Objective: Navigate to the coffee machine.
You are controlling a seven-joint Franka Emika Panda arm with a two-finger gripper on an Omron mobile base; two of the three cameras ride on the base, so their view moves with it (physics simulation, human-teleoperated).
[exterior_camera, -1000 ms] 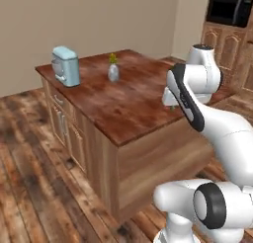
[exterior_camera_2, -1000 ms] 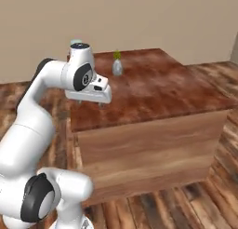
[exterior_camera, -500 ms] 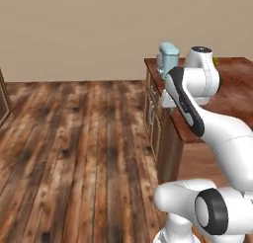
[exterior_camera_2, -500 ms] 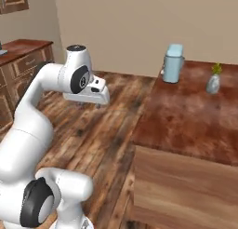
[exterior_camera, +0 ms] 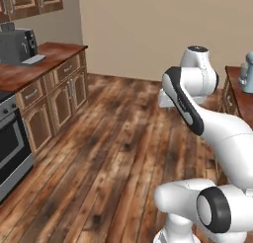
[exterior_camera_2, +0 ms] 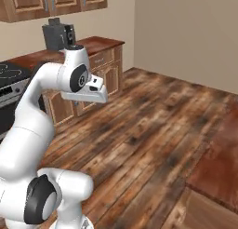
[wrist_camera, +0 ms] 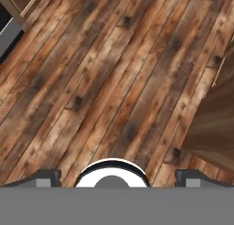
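Wooden worktop point(exterior_camera: 29, 69) along the left wall, reddish-brown, above cabinet doors and drawers. The coffee machine point(exterior_camera: 17, 44) stands on it near the wall, its light grey drip tray point(exterior_camera: 33, 60) lying flat on the surface at its front; seen also from the right base view point(exterior_camera_2: 59, 35). A second worktop point(exterior_camera: 242, 89) at the far right carries a blue-grey appliance point(exterior_camera: 246, 71). Plank floor point(exterior_camera: 113, 153) spans the space between the two, also visible beneath the hand point(wrist_camera: 105, 73).

Both base views look forward over the plank floor point(exterior_camera: 113, 138) (their shared ground); the hand view faces straight down.
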